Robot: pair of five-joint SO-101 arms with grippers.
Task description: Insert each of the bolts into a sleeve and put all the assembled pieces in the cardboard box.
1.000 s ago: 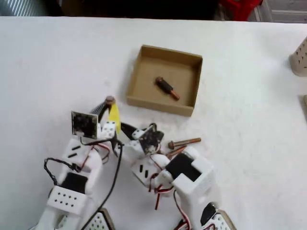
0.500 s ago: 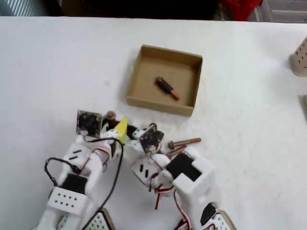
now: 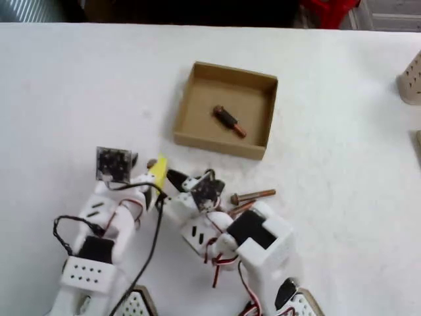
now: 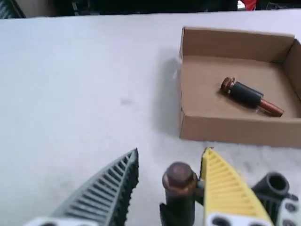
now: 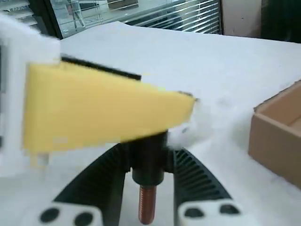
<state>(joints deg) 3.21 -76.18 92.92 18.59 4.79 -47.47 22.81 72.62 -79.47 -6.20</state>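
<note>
**newbie:** Overhead first. What should I be worried about?

**regular:** In the high view your left gripper [image 3: 152, 166] and right gripper [image 3: 175, 178] are crowded together just short of the brown cardboard box [image 3: 220, 146], on the side toward the near edge of the white table [image 3: 342, 164]. Two loose copper bolts [image 3: 253, 195] lie right beside your right arm. Swing it carelessly and you'd probably knock them away.

**newbie:** And the left wrist?

**regular:** Your left gripper is spread wide. The copper bolt head [image 4: 178, 176] sits just beside the yellow finger [image 4: 221, 188], with the grey one well apart. If you pull back crooked, I reckon that finger drags the bolt out. One finished black-sleeved bolt [image 4: 249, 95] already lies in the box.

**newbie:** Right wrist?

**regular:** Your right gripper is pinching the black sleeve [image 5: 148, 165], and the copper thread [image 5: 147, 207] pokes out of its end. Loosen too early and the piece drops outside the box.
</note>
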